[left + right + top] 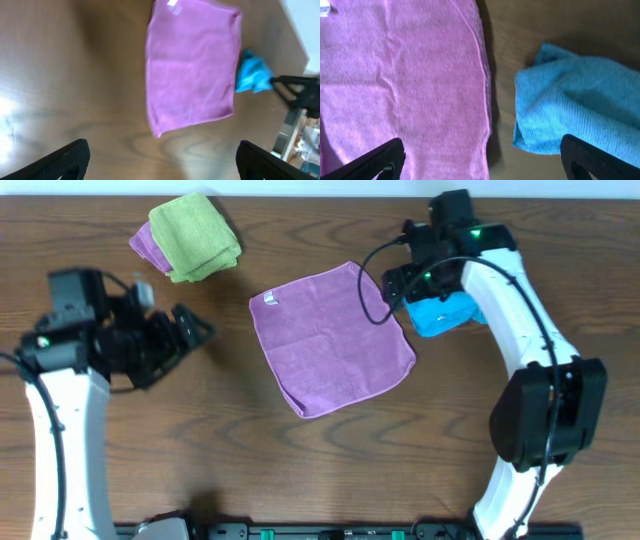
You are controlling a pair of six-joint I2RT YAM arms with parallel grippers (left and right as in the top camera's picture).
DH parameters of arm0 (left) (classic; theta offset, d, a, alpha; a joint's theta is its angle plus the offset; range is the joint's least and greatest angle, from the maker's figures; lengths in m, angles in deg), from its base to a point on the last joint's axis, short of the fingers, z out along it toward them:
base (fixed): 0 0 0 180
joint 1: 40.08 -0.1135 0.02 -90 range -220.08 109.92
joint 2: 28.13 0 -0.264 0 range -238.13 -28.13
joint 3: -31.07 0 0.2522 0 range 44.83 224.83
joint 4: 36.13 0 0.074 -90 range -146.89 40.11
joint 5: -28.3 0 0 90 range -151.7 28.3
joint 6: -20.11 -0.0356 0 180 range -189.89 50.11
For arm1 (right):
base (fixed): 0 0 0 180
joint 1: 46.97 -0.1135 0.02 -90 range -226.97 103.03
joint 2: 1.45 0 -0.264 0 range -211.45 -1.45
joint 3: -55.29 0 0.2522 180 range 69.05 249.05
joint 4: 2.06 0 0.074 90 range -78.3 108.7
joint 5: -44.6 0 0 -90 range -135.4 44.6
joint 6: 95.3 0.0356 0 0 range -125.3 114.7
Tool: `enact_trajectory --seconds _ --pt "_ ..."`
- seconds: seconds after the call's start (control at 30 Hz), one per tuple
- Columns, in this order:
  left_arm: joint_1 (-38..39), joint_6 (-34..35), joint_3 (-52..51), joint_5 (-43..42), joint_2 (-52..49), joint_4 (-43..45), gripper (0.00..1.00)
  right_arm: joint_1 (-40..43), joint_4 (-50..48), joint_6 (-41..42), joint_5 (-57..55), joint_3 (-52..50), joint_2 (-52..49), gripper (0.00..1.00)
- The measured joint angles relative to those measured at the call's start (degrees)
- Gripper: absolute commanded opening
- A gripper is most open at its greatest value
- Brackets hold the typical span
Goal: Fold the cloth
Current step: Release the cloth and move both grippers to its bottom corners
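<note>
The wooden table (300,470) carries the cloth (330,340) near its middle, spread flat in a single layer and turned a little off-square. The fold looks not yet begun, so the step in hand is probably taking up an edge. To do it well, each arm should take one corner of the same side and pinch only the lilac layer. They should lift just enough to clear the wood, carry that edge across to meet the opposite one with corners matched, and only then let go.

The right side needs care. The blue cloth (440,315) lies just beside the cloth's right edge, parted from it by a thin strip of wood in the right wrist view, and a loose pinch there could catch it. The green folded cloth (195,235) at the far left of the table is no hindrance.

The right gripper (482,152) hangs over that strip with its fingers spread wide, one on the lilac side and one on the blue, and nothing between them. How high it hangs I cannot judge from so close a view. The left gripper (160,155) is likewise wide apart and empty, facing the cloth from well off its left edge. The small white label (270,299) sits at the corner nearest the green folded cloth.
</note>
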Motion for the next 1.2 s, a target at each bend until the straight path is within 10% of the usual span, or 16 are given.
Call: enact_trajectory --seconds 0.6,1.2 --pt "7.3 28.0 -42.2 -10.9 2.8 52.4 0.96 4.3 -11.9 2.4 5.0 -30.6 12.5 0.97" --pt "24.6 48.4 -44.1 -5.9 -12.0 77.4 0.96 5.9 -12.3 8.6 8.0 -32.8 13.0 0.84"
